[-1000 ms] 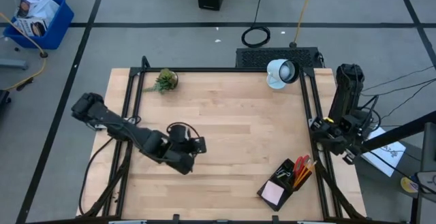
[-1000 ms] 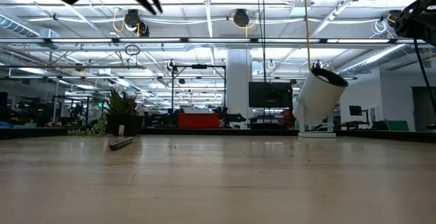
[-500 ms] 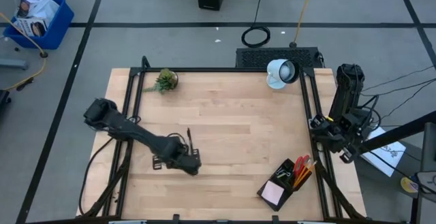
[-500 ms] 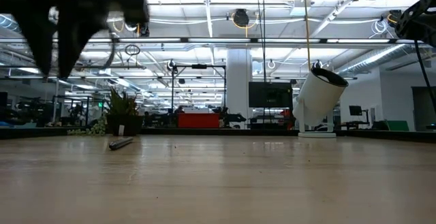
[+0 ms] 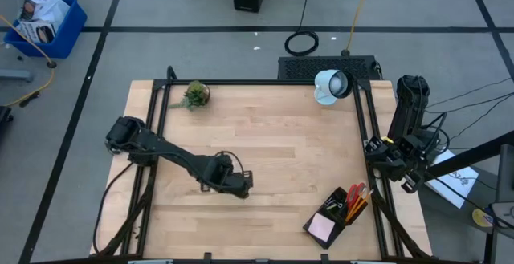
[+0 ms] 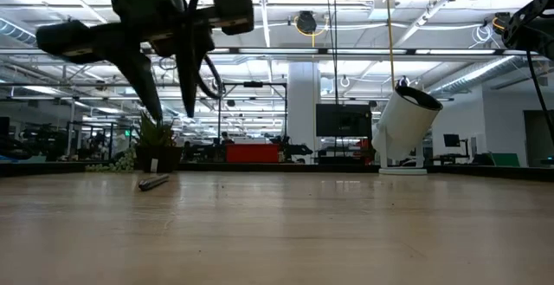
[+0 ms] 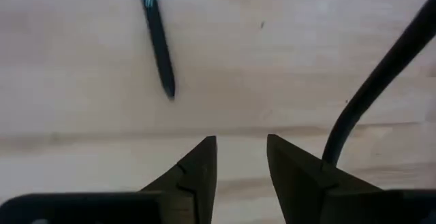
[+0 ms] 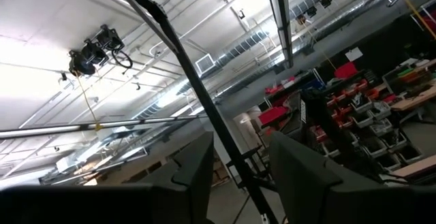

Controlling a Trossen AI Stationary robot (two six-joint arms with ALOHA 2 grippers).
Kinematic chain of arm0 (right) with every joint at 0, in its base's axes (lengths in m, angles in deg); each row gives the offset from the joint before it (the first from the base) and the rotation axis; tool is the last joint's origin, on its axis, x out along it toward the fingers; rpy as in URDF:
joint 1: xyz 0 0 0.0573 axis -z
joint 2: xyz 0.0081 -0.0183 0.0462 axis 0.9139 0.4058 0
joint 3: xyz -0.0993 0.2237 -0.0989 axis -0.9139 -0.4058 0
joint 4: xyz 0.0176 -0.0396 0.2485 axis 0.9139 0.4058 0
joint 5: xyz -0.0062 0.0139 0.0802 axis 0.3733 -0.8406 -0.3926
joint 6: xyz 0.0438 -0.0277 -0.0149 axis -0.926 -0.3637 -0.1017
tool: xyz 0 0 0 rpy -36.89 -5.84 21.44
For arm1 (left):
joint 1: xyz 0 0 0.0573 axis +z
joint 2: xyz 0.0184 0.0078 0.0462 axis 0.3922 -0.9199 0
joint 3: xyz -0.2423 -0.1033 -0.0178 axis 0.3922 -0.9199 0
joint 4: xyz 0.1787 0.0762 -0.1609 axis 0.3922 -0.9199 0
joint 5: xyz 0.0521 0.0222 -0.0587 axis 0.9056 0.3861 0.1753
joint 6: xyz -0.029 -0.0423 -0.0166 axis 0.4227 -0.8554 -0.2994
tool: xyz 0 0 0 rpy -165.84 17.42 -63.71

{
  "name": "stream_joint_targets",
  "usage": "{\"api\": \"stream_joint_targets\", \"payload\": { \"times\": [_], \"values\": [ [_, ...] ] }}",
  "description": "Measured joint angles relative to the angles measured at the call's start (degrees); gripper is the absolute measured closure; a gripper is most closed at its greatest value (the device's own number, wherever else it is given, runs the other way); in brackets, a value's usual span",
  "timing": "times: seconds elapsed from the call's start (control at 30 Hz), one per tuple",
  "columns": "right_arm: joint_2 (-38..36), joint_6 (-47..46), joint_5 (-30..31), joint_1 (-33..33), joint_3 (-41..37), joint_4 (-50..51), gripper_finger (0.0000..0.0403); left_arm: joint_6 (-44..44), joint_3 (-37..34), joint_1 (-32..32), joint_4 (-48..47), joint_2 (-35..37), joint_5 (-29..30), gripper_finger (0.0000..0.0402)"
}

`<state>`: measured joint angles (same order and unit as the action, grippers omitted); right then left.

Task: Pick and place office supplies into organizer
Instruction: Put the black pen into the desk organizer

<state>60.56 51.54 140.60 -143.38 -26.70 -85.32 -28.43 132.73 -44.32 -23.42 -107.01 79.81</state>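
Note:
A black pen (image 7: 157, 39) lies flat on the wooden table, ahead of my left gripper (image 7: 242, 149). That gripper is open and hovers above the table's middle (image 5: 238, 184), fingers pointing down (image 6: 173, 116), touching nothing. In the low view the pen (image 6: 153, 181) lies on the table below the gripper. The black organizer (image 5: 315, 218) stands near the table's near right corner and holds the pink sticky-note pad (image 5: 324, 227), red-handled scissors (image 5: 354, 192) and orange-yellow pencils (image 5: 363, 203). My right gripper (image 8: 240, 156) waits open at the table's right edge (image 5: 393, 161), pointing up at the ceiling.
A small green potted plant (image 5: 194, 95) stands at the far left corner and a round white lamp (image 5: 330, 85) at the far right. A black box with cables (image 5: 328, 66) sits behind the far edge. Bare wood lies between the pen and the organizer.
My left gripper has come down from high above the table and turned, so that its fingers now point down near the pen. The pen and the organizer have stayed where they were.

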Motion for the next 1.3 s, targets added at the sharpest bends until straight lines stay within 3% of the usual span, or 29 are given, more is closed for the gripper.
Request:
{"api": "stream_joint_targets", "payload": {
  "times": [0.1,0.23,0.5,0.67,0.97,1.3],
  "values": [
    [0.0,0.0,0.0,0.0,0.0,0.0,0.0271,5.0,0.0,1.7,-3.1,-0.5,0.6,0.0268],
    [-0.1,-0.2,0.0,0.0,0.0,0.0,0.0271,4.1,0.0,5.0,-7.7,-2.9,-1.2,0.0268],
    [-0.1,-1.7,0.1,0.0,0.0,0.4,0.0271,10.9,0.0,8.9,-2.6,-8.1,-5.9,0.0268],
    [-0.1,-3.0,0.0,0.0,0.0,1.4,0.0271,10.2,0.0,8.3,-3.8,-8.2,-7.1,0.0268],
    [-0.1,-1.9,0.1,0.0,0.0,1.7,0.0273,3.2,0.0,4.5,-7.2,-7.5,-1.7,0.0268],
    [-0.2,-1.0,2.1,0.0,0.0,1.5,0.0273,3.9,0.0,5.6,-6.7,-10.2,-3.3,0.0268]
  ]
}}
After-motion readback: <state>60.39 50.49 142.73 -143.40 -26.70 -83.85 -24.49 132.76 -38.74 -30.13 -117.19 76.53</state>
